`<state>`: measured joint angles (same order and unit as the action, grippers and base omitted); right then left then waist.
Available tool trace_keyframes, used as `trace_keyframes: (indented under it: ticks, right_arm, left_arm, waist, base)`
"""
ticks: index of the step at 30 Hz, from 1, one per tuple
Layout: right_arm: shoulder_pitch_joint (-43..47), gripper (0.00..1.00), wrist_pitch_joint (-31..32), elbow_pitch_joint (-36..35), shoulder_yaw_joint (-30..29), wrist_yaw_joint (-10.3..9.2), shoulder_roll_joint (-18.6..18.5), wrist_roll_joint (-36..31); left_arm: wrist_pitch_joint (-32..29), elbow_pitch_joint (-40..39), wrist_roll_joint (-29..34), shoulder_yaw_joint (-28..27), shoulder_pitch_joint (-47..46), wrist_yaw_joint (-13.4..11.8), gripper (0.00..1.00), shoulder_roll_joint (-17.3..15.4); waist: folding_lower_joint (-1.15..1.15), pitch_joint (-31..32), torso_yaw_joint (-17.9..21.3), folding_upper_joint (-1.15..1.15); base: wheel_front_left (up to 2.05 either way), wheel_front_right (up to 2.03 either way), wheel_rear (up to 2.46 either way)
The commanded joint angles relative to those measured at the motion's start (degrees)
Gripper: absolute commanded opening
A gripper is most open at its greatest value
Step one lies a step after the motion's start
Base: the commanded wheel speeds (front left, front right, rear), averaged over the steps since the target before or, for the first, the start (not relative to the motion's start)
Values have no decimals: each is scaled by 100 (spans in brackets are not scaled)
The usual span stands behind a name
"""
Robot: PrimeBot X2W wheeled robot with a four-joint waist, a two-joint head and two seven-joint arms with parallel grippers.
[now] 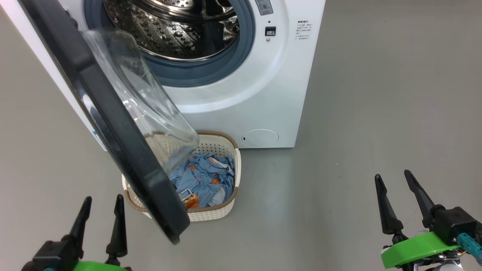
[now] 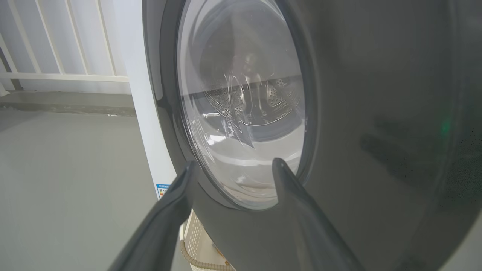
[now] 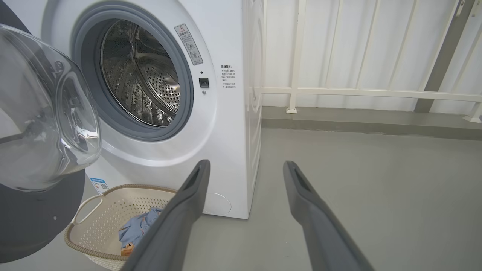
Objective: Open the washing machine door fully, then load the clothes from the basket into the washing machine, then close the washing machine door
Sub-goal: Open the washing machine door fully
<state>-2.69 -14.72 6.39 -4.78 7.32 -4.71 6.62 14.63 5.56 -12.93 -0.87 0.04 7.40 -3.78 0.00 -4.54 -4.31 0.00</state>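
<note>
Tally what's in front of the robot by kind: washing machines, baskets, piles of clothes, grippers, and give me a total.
washing machine: 1
basket: 1
pile of clothes: 1
grippers: 2, the left gripper and the right gripper
Total: 5

- you're looking at a white washing machine (image 1: 260,98) with a steel drum (image 1: 177,34) dotted with holes and a grey-blue ring (image 1: 211,77)
- its door (image 1: 109,128) is glossy black around clear glass
- your basket (image 1: 212,216) is cream, perforated, brown-rimmed
- the clothes (image 1: 203,177) are light blue with orange figures
</note>
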Motion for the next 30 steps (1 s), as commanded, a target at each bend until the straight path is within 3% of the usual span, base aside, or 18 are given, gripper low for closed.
trace_keyframes:
  ticks: [1, 30]
  right_arm:
    - [-185, 100, -28, -104, 100, 17, -5, -79]
    - [-134, 100, -28, 81, 100, 17, 80, -81]
  left_arm:
    - [37, -112, -52, -177, -92, 9, 100, -113]
    - [37, -170, -18, -267, -115, 9, 100, -77]
  waist:
    - [0, -2, -1, 0]
    - [0, 36, 13, 0]
  base:
    - [0, 0, 0]
    - [0, 0, 0]
